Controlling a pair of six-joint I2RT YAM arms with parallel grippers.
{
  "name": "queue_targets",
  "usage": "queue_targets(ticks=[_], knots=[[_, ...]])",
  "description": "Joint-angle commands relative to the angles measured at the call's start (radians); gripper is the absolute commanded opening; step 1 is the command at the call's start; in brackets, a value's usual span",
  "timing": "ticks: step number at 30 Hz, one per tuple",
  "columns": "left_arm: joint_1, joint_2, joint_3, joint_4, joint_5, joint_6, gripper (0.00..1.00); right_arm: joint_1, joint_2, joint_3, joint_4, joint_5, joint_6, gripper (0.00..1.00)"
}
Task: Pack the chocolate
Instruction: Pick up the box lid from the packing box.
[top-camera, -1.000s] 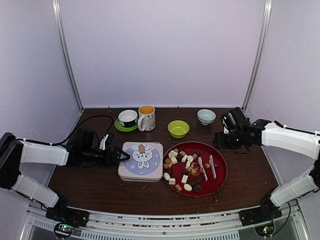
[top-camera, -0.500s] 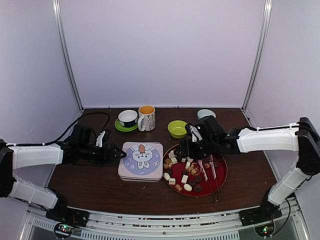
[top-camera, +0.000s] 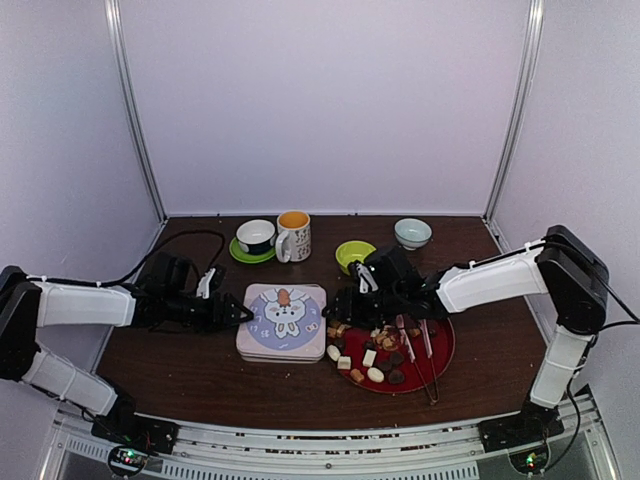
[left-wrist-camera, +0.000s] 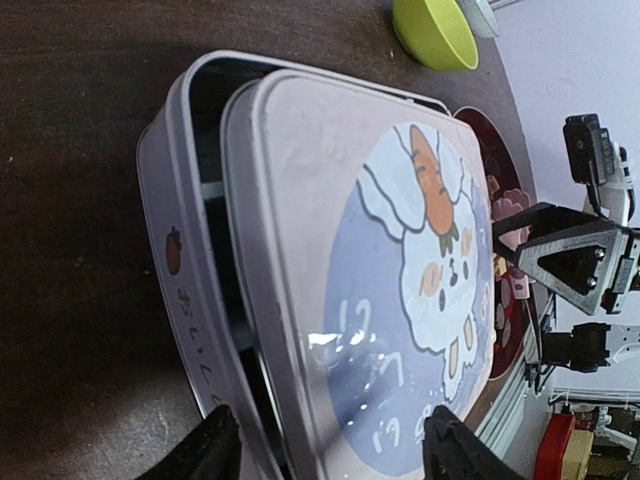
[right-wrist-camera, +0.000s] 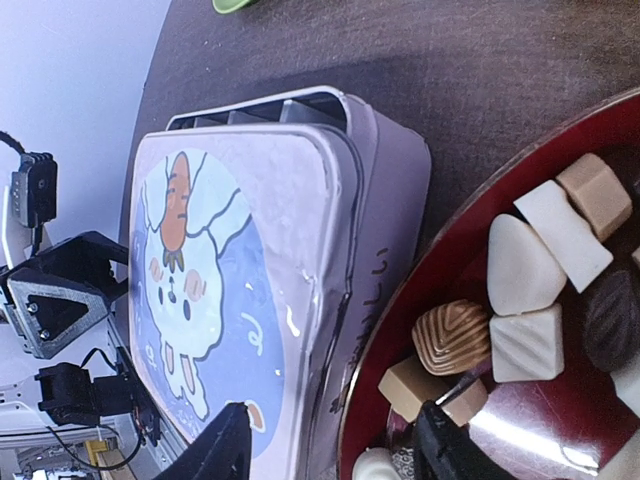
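The chocolate (top-camera: 366, 334), several white, tan and dark pieces, lies on a red plate (top-camera: 446, 342); it also shows in the right wrist view (right-wrist-camera: 455, 335). The pale tin with the rabbit picture (top-camera: 283, 320) lies left of the plate, its lid sitting askew on the base (left-wrist-camera: 185, 250). My left gripper (top-camera: 236, 312) is open at the tin's left edge, its jaws either side of the lid's edge (left-wrist-camera: 335, 450). My right gripper (top-camera: 341, 308) is open at the tin's right edge, one jaw over the lid, the other over the plate's rim (right-wrist-camera: 335, 450).
Pink tongs (top-camera: 417, 338) lie on the plate's right part. Behind stand a green bowl (top-camera: 357, 257), an orange-filled mug (top-camera: 294, 235), a cup on a green saucer (top-camera: 256, 238) and a pale bowl (top-camera: 412, 232).
My right arm has swung left from the table's far right, across the plate, to the tin's right edge. My left gripper has stayed at the tin's left edge.
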Motion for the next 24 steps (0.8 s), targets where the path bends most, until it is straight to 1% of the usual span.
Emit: queue_targets(ticks=[1,7,9,15,19,24], knots=[[-0.003,0.019,0.016,0.065,0.022,-0.004,0.63,0.013,0.04,0.042,0.067,-0.053,0.032,0.54],[-0.003,0.042,0.028,0.072,0.039,-0.003,0.54,0.018,0.086,0.073,0.085,-0.077,0.051,0.48],[-0.003,0.045,0.03,0.078,0.045,-0.005,0.52,0.019,0.098,0.073,0.106,-0.091,0.063,0.47],[-0.003,0.042,0.03,0.087,0.069,-0.011,0.51,0.019,0.11,0.059,0.177,-0.119,0.105,0.47],[-0.003,0.03,0.029,0.093,0.08,-0.017,0.51,0.019,0.11,0.054,0.212,-0.133,0.129,0.48],[-0.003,0.01,0.029,0.095,0.085,-0.021,0.51,0.02,0.085,0.038,0.254,-0.142,0.146,0.45]])
